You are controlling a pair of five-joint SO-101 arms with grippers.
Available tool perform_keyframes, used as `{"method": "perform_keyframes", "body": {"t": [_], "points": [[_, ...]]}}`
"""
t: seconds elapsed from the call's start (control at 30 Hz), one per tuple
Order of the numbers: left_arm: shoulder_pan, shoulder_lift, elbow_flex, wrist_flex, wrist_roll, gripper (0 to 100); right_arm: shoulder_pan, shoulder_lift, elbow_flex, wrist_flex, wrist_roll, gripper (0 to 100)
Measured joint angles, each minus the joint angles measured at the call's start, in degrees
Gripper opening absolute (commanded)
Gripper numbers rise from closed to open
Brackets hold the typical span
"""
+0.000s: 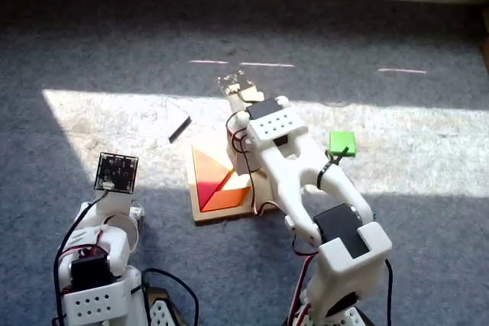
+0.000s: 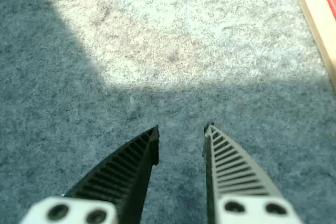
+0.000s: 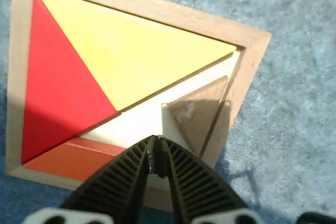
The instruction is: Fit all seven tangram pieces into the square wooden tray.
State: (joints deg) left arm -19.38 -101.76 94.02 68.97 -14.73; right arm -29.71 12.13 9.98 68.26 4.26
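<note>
The square wooden tray (image 3: 252,72) lies under my right gripper (image 3: 157,153), which is shut with its tips over the tray's bare floor. In the tray lie a large yellow triangle (image 3: 131,51), a large red triangle (image 3: 58,93) and an orange piece (image 3: 73,158). A pale brownish triangle (image 3: 194,119) rests in the tray corner against the rim, just past the fingertips. In the high view the right arm (image 1: 306,173) stretches over the tray (image 1: 221,215). A green square (image 1: 341,143) and a pale triangle (image 1: 177,121) lie on the carpet. My left gripper (image 2: 181,129) hangs open above bare carpet.
Grey carpet covers the floor, with a sunlit band across the middle. The left arm (image 1: 99,257) stands left of the tray, whose rim (image 2: 315,19) borders the left wrist view. Cables trail by both arm bases.
</note>
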Motion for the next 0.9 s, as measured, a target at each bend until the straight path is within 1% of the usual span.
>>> {"method": "perform_keyframes", "body": {"t": [0.1,0.37,0.53,0.7,0.9], "points": [[0.00,0.00,0.00,0.00,0.00,15,1.58,0.00,0.00,-0.26,0.00,0.5],[0.00,0.00,0.00,0.00,0.00,15,1.76,0.26,0.35,-2.90,0.00,0.5],[0.00,0.00,0.00,0.00,0.00,15,1.76,5.45,0.26,-3.52,0.09,0.5],[0.00,0.00,0.00,0.00,0.00,15,2.11,6.42,-1.14,-3.34,2.99,0.5],[0.00,0.00,0.00,0.00,0.00,15,3.78,6.42,-4.04,-3.34,3.60,0.5]]}}
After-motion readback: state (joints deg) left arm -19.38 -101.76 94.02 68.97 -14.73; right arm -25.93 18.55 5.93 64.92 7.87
